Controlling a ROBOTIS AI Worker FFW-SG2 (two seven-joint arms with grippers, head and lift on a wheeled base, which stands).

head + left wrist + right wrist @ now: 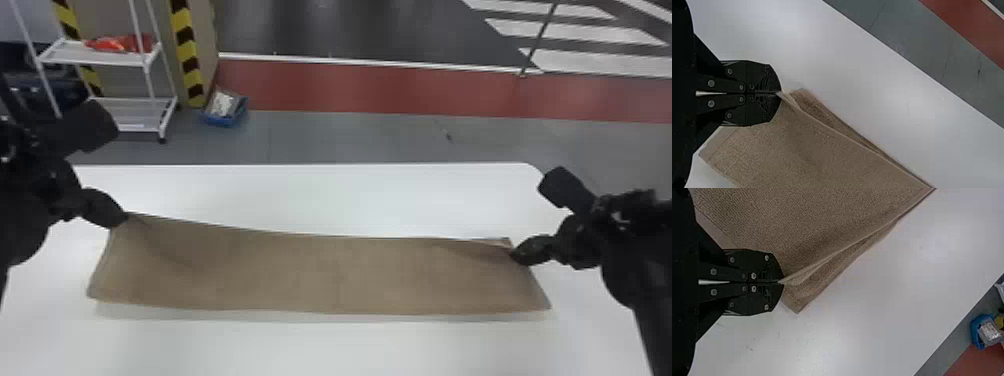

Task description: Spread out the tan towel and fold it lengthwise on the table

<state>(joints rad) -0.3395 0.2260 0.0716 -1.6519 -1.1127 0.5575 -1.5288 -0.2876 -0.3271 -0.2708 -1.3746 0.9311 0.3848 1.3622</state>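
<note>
Two corners held: my left pincer (125,216), closed on the tan towel's (320,275) upper layer, far left corner; towel on the bench (320,345), long axis crosswise, neither arm clearly nearer; bench surface beyond both long edges; my right pincer (516,254), closed, far right corner.

towel (320,275) is lying lengthwise left to right on table (300,200) | left gripper (125,218) is holding its far left corner, right gripper (516,255) its right end, toward the far side | beyond table, far left: cart (100,59) is standing, bin (220,121) is sitting just right of it on floor (325,137)
</note>
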